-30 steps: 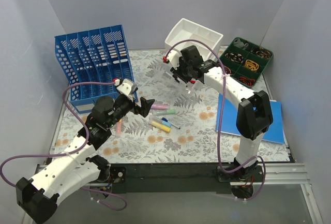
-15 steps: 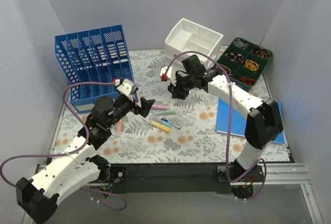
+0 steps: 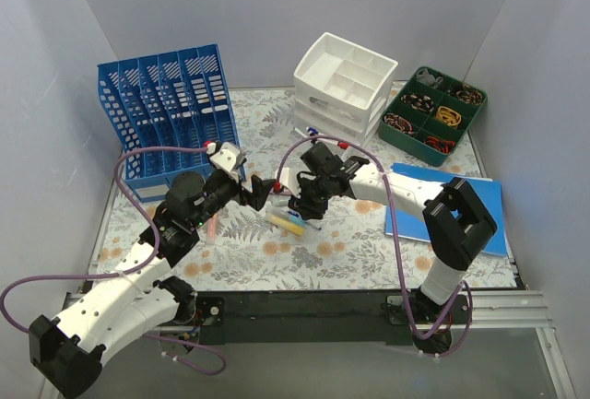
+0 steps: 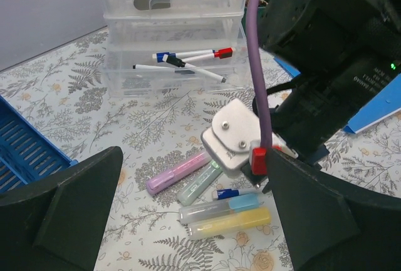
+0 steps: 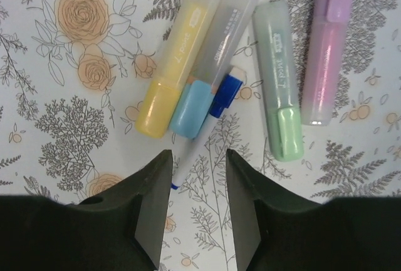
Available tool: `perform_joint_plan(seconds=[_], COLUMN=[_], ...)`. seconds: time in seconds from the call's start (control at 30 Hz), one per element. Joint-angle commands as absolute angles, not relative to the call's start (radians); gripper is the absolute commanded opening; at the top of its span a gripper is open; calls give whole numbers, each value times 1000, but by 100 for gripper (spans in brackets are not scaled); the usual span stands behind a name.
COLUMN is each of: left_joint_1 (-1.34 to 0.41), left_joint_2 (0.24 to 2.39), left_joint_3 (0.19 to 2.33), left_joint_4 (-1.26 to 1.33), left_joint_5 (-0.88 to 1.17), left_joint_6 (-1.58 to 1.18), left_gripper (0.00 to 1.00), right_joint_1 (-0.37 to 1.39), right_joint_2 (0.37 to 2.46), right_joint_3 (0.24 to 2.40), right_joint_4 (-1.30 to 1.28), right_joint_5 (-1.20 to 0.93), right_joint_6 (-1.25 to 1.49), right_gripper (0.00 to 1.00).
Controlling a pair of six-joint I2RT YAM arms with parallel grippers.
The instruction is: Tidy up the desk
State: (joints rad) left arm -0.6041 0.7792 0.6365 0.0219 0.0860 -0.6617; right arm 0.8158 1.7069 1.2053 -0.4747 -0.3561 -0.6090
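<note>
Looks like you're at pickup: right gripper (image 5: pixel 198 158) hangs released over the pen (image 5: pixel 223 94) among 4 highlighters (image 5: pixel 282 96), middle of the desk (image 3: pixel 369 242). Next, drop and pinch the pen alone. Left gripper (image 3: pixel 261 187) gapes empty, just left.

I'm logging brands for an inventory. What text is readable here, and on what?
No text can be read for certain.
yellow highlighter: print on the barrel, too blurred to read.
green highlighter: print on the barrel, too blurred to read.
right arm housing: small white lettering, too small to read.
</note>
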Motion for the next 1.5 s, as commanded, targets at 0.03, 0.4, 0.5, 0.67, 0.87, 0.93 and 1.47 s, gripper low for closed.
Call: perform_joint_plan(seconds=[0.03, 0.4, 0.5, 0.67, 0.87, 0.93, 1.47], left_joint_1=[-601, -600, -601, -601, -600, -600, -600], left_joint_2=[776, 772, 769, 765, 761, 761, 767], left_joint_3=[638, 638, 638, 640, 638, 638, 640], left_joint_4=[37, 37, 37, 37, 37, 35, 35], left_joint_5=[69, 64, 63, 64, 61, 63, 78], left_joint_6=[-650, -649, -649, -649, -647, -647, -652], left_gripper=[98, 98, 98, 98, 98, 98, 98], right_joint_1=[859, 880, 884, 887, 888, 888, 789], right_joint_2=[1744, 1830, 1838, 1856, 1881, 1884, 1695], right_joint_3=[1157, 1173, 1174, 1169, 1192, 1206, 1388], right_joint_4=[-420, -411, -411, -411, -442, -451, -577], right_joint_5=[-305, -212, -192, -178, -175, -163, -163], right_joint_6=[-588, -571, -574, -586, -594, -595, -689], right_gripper=[48, 49, 48, 41, 16, 1, 1])
